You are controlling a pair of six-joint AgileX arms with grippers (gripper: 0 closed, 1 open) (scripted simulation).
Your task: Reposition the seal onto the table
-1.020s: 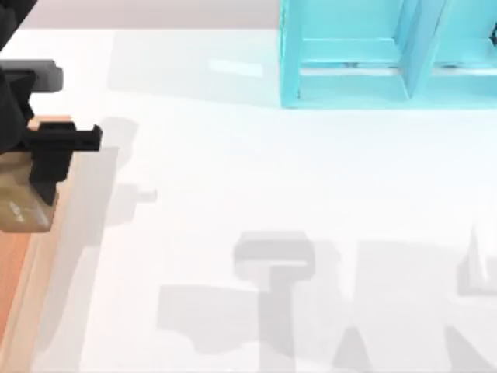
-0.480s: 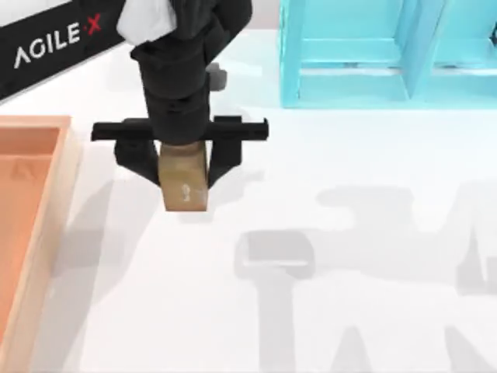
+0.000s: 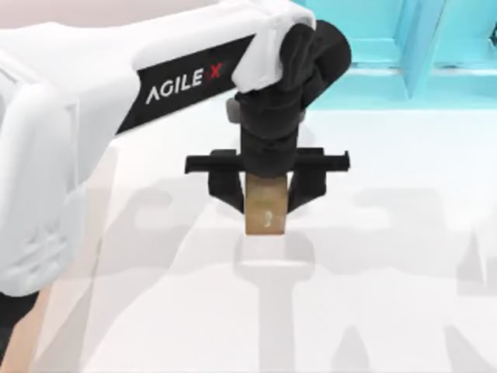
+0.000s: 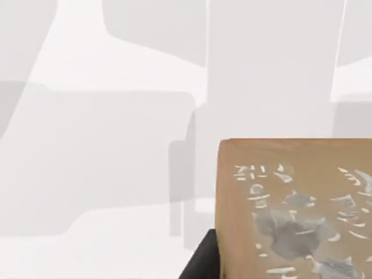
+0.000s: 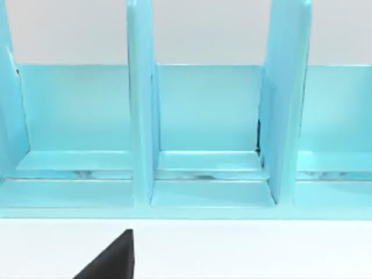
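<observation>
One seal [image 3: 265, 213] sits clamped between the fingers of our left tool [image 3: 265, 203], pale mark facing up toward the camera. Since half a second ago, we have carried it rightward, from beside the tray to above the middle of the white worktop [image 3: 388, 311]. Behind the tool stands the turquoise shelf [image 3: 435, 54]. Our right arm faces that shelf.
</observation>
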